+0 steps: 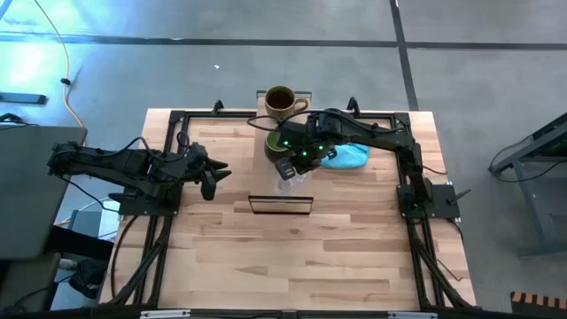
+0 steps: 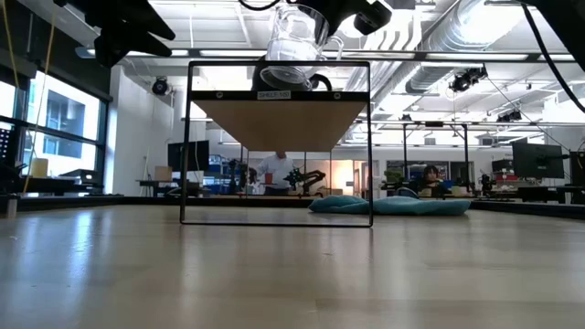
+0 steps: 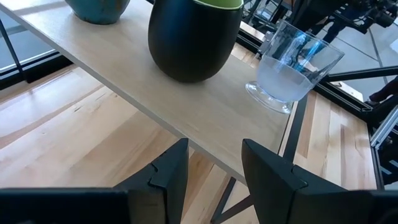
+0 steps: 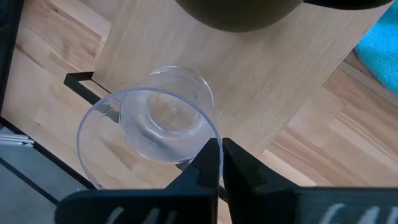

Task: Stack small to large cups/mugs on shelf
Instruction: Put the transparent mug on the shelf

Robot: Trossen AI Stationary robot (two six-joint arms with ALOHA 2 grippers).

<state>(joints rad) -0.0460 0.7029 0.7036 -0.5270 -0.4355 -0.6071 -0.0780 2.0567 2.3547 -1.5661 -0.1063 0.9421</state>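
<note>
The near half of the desk (image 1: 292,266) lies bare wood, open room right up to the shelf's dark frame edge. The shelf (image 1: 282,190) stands raised on a thin black frame, running away from that near edge toward the desk's far side. At its near end sits the clear glass cup (image 4: 149,134), close to the shelf's corner, with the right gripper (image 4: 221,163) clenched on its rim, fingers pinched together over the glass wall. Just behind the cup stands the dark green mug (image 3: 193,37), well inside the board's long edges. The left gripper (image 3: 214,174) hovers beside the shelf's left edge, fingers parted and holding nothing, apart from both vessels. Farther along, at the shelf's far end, rests the brown-tan mug (image 1: 281,102). A turquoise cloth (image 1: 347,157) lies on the desk right of the shelf.
</note>
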